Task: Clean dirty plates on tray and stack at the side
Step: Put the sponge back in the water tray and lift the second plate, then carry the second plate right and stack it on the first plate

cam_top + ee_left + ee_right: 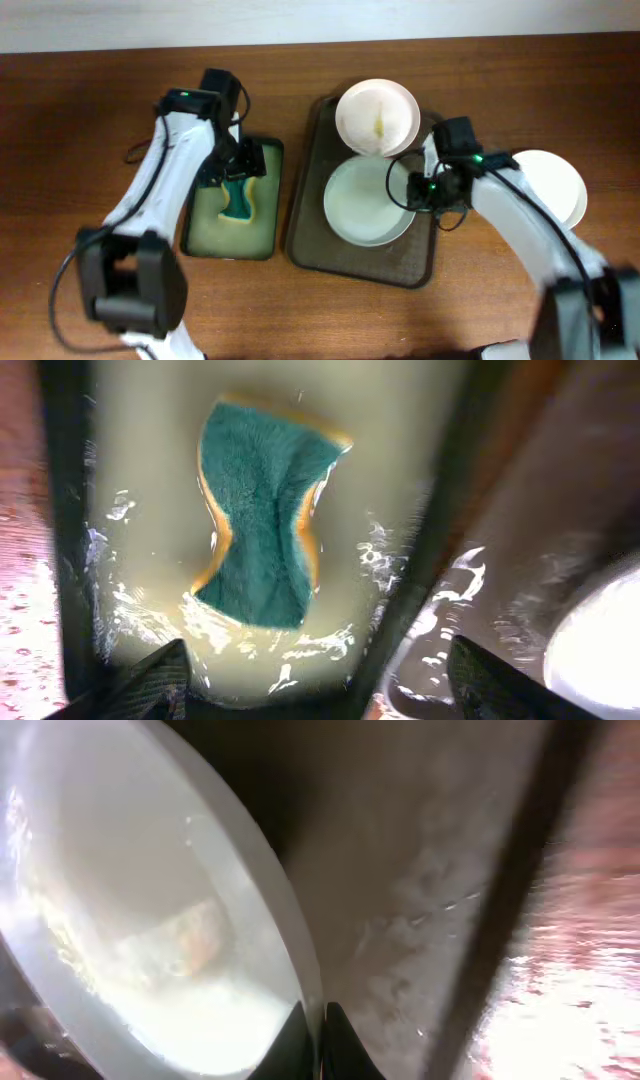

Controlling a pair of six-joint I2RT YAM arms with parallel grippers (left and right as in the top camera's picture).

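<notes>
Right claw (320, 1025): pressed together on the rim of the near plate (368, 200). In the right wrist view the two dark fingers (345, 1050) stand one on each side of the white rim, with almost no gap. Seen from overhead, I have the grip at about 3 o'clock on that plate. The plate lies in the middle of the brown tray (400, 262). The wrist view shows a wet film and a yellowish-brown smear (190, 945) in its well. I cannot tell whether the plate is lifted off the tray floor on the gripped side.

Far plate (377, 118): at 12 o'clock on the tray, overhanging the far rim. It has a short yellow streak in the centre. Its near edge meets the gripped plate's far rim; I cannot tell whether it rests on it.

Third plate (560, 185): on the desk (100, 100) at 3 o'clock from the tray, off the tray and partly hidden by my right arm. No mark is visible on the part that shows.

Left claw (315, 650): spread wide, holding nothing. It hangs over the green-lined tray (212, 232), which sits just beside the brown tray at 9 o'clock. The teal sponge (262, 510) lies flat on the wet floor there, its yellow edge showing. In the left wrist view it sits beyond the fingertips and clear of both. Water gleams around it.
</notes>
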